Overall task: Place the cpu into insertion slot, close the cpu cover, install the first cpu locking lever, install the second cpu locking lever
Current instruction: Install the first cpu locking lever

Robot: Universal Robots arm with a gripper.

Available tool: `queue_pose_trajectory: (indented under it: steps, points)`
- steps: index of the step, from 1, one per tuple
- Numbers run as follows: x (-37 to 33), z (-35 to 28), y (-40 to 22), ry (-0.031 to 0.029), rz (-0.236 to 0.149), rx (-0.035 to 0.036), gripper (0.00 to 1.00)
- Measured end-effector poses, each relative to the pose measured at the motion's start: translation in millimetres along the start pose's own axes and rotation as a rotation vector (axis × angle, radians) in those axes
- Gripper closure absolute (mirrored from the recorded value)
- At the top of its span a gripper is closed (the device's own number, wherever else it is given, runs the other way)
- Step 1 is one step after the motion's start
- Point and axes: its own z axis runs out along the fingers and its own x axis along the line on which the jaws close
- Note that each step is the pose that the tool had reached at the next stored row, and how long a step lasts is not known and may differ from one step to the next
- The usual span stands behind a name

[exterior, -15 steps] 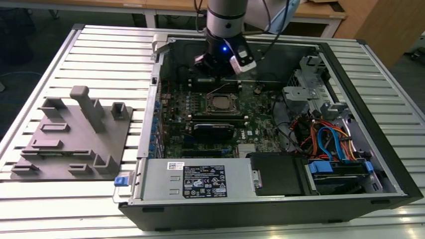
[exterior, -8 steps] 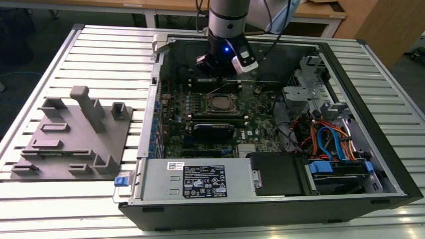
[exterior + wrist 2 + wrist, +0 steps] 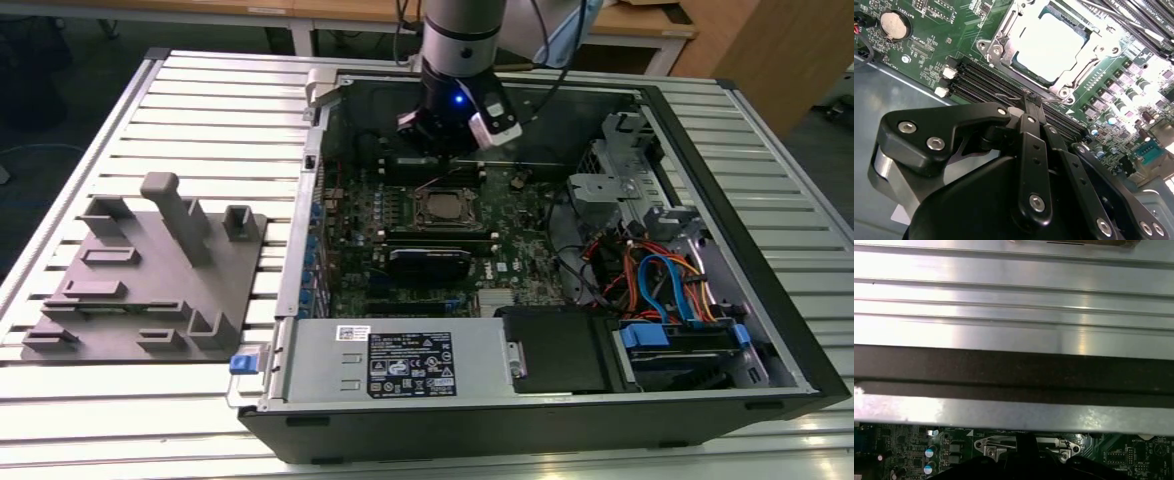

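the gripper [image 3: 1031,98] is being held closed and empty near the cpu [image 3: 1051,45], which is being framed by the lowered cpu cover [image 3: 1006,35].

Open computer case [image 3: 534,432]: lies on a slatted metal table [image 3: 134,420].
- Grey fixture plate [image 3: 147,290] with upright pegs: outside the case, at the exterior view's left.
- Silver labelled power supply [image 3: 400,362]: inside, along the case's near wall.
- Blue and orange cables [image 3: 661,280]: inside, at the exterior view's right.
- Coin cell battery [image 3: 894,25] and black memory slots [image 3: 984,85]: on the green board inside.

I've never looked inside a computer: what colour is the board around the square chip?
Green; the circuit board shows best in the second wrist view.
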Motion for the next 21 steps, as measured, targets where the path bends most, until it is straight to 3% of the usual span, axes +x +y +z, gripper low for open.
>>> queue_pose_trajectory:
  steps: [21]
  points:
    - [-9.5, 6.7, 0.8, -0.001, 0.014, 0.0042, 0.9]
